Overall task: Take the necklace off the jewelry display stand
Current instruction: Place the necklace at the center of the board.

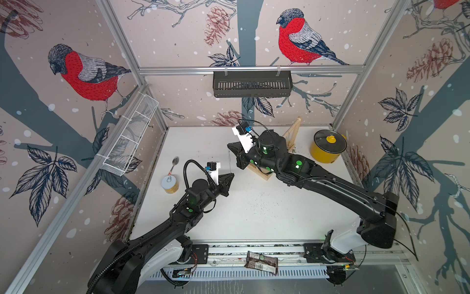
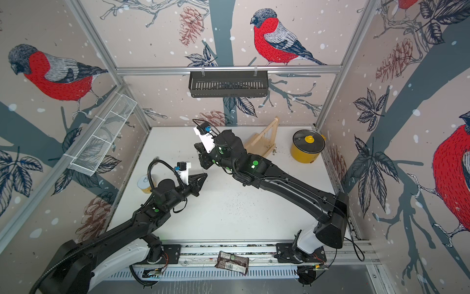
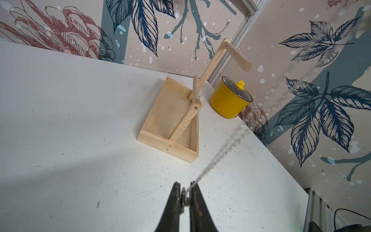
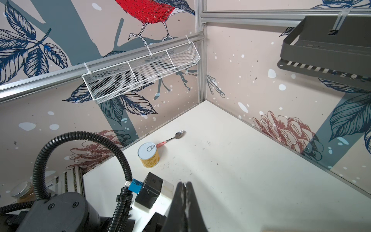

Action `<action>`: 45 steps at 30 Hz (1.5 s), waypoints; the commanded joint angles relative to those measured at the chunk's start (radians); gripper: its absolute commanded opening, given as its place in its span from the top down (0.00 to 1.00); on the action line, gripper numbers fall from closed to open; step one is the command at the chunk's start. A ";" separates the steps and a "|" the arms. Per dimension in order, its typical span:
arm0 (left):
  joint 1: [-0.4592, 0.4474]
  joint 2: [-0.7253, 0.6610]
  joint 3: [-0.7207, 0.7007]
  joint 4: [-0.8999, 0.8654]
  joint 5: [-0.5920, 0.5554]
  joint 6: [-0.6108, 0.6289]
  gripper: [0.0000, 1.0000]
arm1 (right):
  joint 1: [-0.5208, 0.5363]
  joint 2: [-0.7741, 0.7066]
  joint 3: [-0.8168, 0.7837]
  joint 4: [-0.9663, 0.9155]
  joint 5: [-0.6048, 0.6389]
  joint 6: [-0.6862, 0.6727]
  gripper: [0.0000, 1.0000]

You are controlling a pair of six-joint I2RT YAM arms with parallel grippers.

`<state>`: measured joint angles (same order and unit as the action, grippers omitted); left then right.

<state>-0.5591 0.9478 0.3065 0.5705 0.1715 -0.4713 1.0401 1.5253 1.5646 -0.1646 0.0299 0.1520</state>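
Seemingly the lift-off was nearly done: the left gripper [image 3: 184, 183] pinched narrowly on the necklace [image 3: 220, 152], its chain running up toward the right gripper [image 4: 183, 183], jaws pressed together, clear of the jewelry display stand [image 3: 166, 146] at one o'clock on the table [image 1: 254, 216]. Next, it probably needed lowering gently toward six o'clock.

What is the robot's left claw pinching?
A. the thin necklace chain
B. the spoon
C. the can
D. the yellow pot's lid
A: in the left wrist view the left claw is nearly closed on the necklace, and its thin chain runs out from between the tips. The spoon, the can and the pot lid all sit apart from the claw.
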 commanded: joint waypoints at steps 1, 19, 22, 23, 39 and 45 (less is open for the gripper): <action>-0.001 -0.010 -0.004 0.013 -0.020 -0.003 0.86 | 0.000 -0.005 -0.002 0.040 0.001 -0.002 0.96; 0.000 -0.014 0.030 -0.118 0.004 -0.070 0.88 | -0.002 0.022 -0.024 0.028 -0.004 0.037 0.96; 0.000 -0.030 0.027 -0.178 0.018 -0.107 0.88 | -0.010 0.042 -0.036 0.028 -0.019 0.064 0.96; 0.000 -0.035 0.031 -0.210 0.018 -0.115 0.88 | -0.012 0.050 -0.042 0.030 -0.023 0.071 0.96; 0.040 -0.037 -0.031 -0.427 0.024 -0.241 0.90 | -0.085 0.180 -0.095 0.102 -0.157 0.131 0.97; 0.079 -0.009 -0.037 -0.480 0.006 -0.260 0.90 | -0.101 0.263 -0.092 0.109 -0.216 0.143 0.96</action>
<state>-0.4877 0.9283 0.2745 0.1230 0.1886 -0.7071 0.9432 1.7657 1.4708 -0.0925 -0.1360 0.2848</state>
